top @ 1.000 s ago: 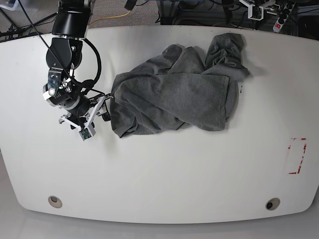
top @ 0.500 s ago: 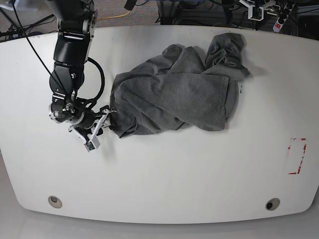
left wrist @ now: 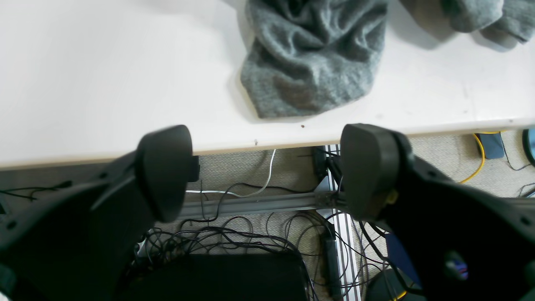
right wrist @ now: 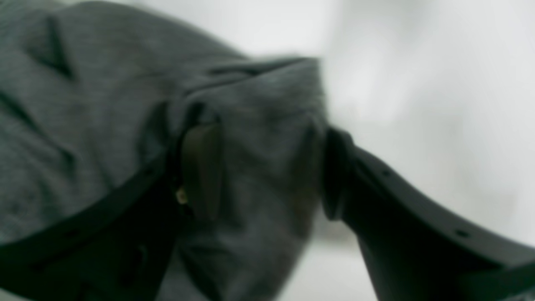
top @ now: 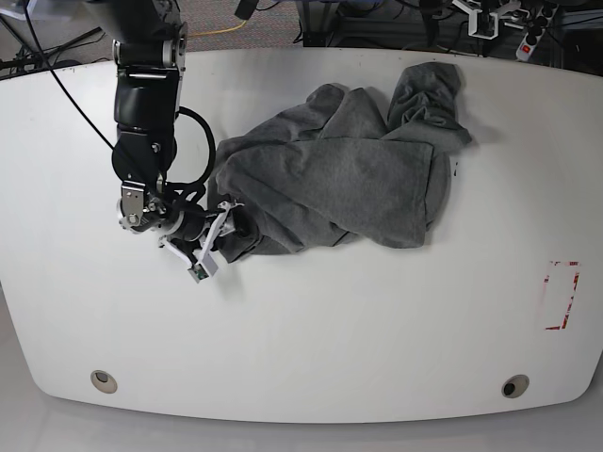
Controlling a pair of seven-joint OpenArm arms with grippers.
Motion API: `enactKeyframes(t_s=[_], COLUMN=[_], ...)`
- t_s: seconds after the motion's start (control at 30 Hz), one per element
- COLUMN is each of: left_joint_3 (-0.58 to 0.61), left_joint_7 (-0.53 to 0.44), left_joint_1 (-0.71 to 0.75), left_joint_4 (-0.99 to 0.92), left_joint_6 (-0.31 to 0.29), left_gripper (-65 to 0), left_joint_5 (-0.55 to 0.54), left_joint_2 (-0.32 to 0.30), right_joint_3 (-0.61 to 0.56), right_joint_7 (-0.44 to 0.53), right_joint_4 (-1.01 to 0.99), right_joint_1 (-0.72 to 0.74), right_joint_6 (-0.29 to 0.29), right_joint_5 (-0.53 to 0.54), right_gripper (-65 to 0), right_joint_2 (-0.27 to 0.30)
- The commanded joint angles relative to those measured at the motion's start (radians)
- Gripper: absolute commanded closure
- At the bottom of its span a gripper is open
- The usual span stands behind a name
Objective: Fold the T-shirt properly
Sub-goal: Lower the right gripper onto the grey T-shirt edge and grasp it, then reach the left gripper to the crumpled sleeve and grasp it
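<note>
No fold is showing: the T-shirt (top: 330, 174) is lying crumpled. The right gripper (right wrist: 267, 167) is straddling its corner, jaws apart; the left gripper (left wrist: 267, 171) is idling, spread wide.

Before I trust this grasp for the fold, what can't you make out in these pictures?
- Right wrist view: blurred; T-shirt fabric lies between the right end effector jaws, but whether they clamp it is unclear.
- Base view: the right end effector is partly buried in cloth.
- Left wrist view: the T-shirt is cut off by the top edge.
- Left end effector: mostly cut off at the top right of the base view.
</note>
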Motion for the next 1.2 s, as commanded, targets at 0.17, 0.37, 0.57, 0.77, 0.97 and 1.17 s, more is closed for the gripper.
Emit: enactKeyframes(t_s=[0.17, 0.37, 0.57, 0.77, 0.97, 1.17], left_joint_3=[-0.003, -0.003, 0.002, 0.024, 0.025, 0.025], left_joint_7=[-0.024, -0.024, -0.009, 0.065, 0.092, 0.206], left_joint_1=[0.017, 0.015, -0.025, -0.08, -0.121, -0.212], left_joint_4=[0.017, 0.017, 0.015, 0.014, 0.009, 0.008], left_joint_6=[0.0, 0.0, 0.0, -0.002, -0.002, -0.02], left_gripper=[-51.9, -51.9, -52.1, -52.2, -52.2, -52.2], left_joint_5=[0.001, -0.002, -0.004, -0.006, -0.004, -0.006], left_joint_2=[-0.003, -0.003, -0.003, -0.003, -0.003, -0.003], right_joint_3=[0.03, 0.025, 0.023, 0.023, 0.023, 0.023], right_joint_7=[0.009, 0.043, 0.045, 0.045, 0.045, 0.045], right_joint_4=[0.014, 0.017, 0.022, 0.022, 0.022, 0.022], right_joint_1=[0.023, 0.022, 0.022, 0.022, 0.02, 0.02], right_joint_6=[-0.005, -0.005, -0.005, -0.005, -0.005, -0.005], right_joint_5=[0.004, 0.004, 0.004, 0.004, 0.004, 0.004], right_gripper=[-33.5, -12.0, 0.0, 0.0, 0.0, 0.0], right_joint_2=[-0.015, -0.012, -0.012, -0.012, -0.012, -0.012])
